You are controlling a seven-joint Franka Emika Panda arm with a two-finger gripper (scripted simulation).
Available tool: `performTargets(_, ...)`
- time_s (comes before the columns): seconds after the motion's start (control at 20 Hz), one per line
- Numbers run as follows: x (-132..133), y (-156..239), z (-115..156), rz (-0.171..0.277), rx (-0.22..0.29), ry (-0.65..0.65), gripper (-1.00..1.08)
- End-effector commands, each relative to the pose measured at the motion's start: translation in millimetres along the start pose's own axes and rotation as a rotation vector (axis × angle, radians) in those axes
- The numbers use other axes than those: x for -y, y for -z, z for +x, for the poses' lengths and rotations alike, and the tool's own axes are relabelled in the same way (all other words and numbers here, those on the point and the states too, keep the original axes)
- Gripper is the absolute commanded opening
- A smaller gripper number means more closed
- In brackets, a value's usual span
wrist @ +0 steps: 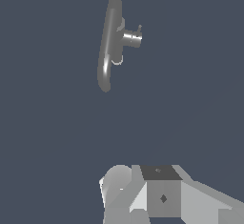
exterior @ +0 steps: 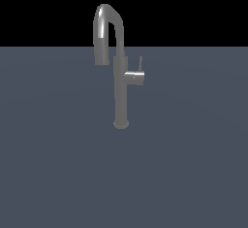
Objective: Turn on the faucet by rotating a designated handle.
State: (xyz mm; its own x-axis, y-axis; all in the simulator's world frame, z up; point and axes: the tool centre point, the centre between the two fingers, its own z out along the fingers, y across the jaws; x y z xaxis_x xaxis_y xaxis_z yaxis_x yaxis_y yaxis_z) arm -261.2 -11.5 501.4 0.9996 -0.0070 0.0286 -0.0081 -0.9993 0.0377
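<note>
Gripper only in wrist view

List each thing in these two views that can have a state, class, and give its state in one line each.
faucet: upright on the flat surface, untouched, no water visible at the spout.
handle: sticks out to the exterior view's right of the column, thin lever rod pointing up, nothing gripping it.
gripper: only partly visible in the wrist view, well clear of the faucet; open or shut cannot be told.

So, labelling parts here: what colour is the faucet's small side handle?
Grey, metallic: the short grey cylindrical handle shows best in the exterior view.
</note>
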Motion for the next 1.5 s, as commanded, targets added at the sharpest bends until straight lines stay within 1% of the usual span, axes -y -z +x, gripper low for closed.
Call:
performTargets(0.0,0,0,0,0.000,0.000,0.000,-1.00)
performTargets(0.15,0,0,1,0.004,0.003,-0.004,-1.00)
performTargets(0.35,1,-1,6,0.019,0.018,-0.020,-1.00)
performTargets(0.55,2,-2,16,0.048,0.044,-0.050,-1.00)
performTargets(0.7,3,-3,25,0.079,0.072,-0.081,-1.00)
performTargets(0.95,5,-8,48,0.148,0.134,-0.152,-1.00)
performTargets(1.45,3,-24,103,0.326,0.295,-0.334,-1.00)
